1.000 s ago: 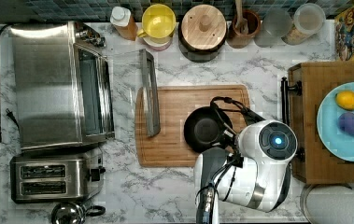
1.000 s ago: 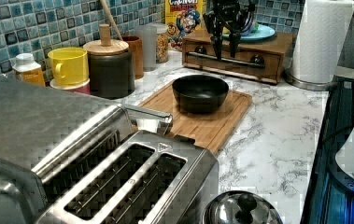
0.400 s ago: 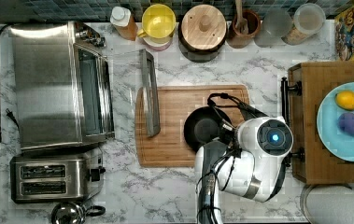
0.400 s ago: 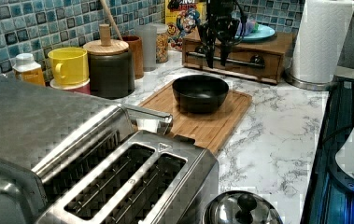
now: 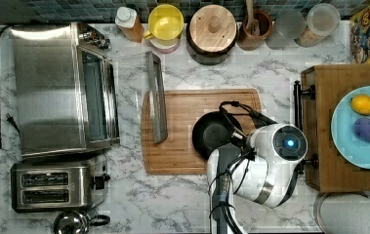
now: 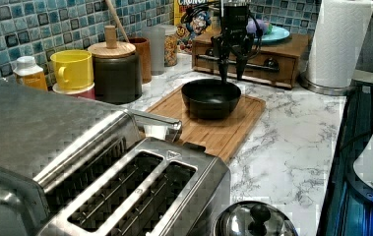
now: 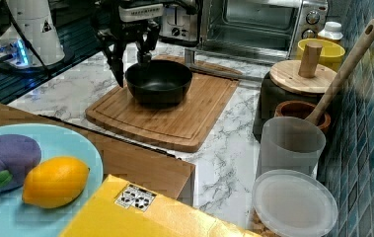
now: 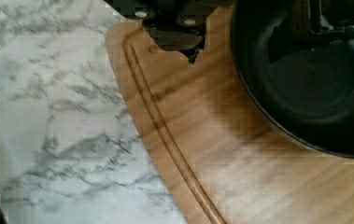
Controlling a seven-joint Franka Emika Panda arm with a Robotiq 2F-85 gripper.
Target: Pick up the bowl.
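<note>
Black and round and shallow: the bowl (image 5: 214, 134) (image 6: 208, 96) (image 7: 159, 81) (image 8: 319, 93), upright on a wooden board (image 5: 182, 126) (image 6: 213, 132) (image 7: 174, 123) (image 8: 240, 154). Sits on the half of the board nearer the top view's right. Nothing inside it but a soft shine. Under the board, a white and grey marble counter (image 5: 173, 195) (image 6: 292, 142). Right above the bowl's edge, the robot's hand (image 6: 231, 69) (image 7: 131, 61) (image 8: 258, 42), pointing straight down. Open wide, with nothing held. One finger (image 8: 179, 32) over the board just outside the bowl, the other finger (image 8: 324, 23) over the bowl's inside, with the rim between the two. Hard to tell whether either finger touches the bowl. At the back by the blue tiles, a yellow mug (image 5: 164, 22) (image 6: 73, 69) and, just beside it, a dark jar with a wooden lid (image 5: 213, 29) (image 6: 115, 69). On the top view's left, a shiny toaster oven (image 5: 60, 87) with its glass door (image 5: 155, 97) hanging open over the end of the board. Below the oven in the top view, a silver toaster (image 5: 55, 187). On the top view's right, a wooden box (image 5: 324, 97) with a light blue plate (image 5: 363, 146) on top, and a yellow lemon (image 5: 363, 104) on the plate. Near that box in the left view, a tall white paper towel roll (image 6: 339, 42).
</note>
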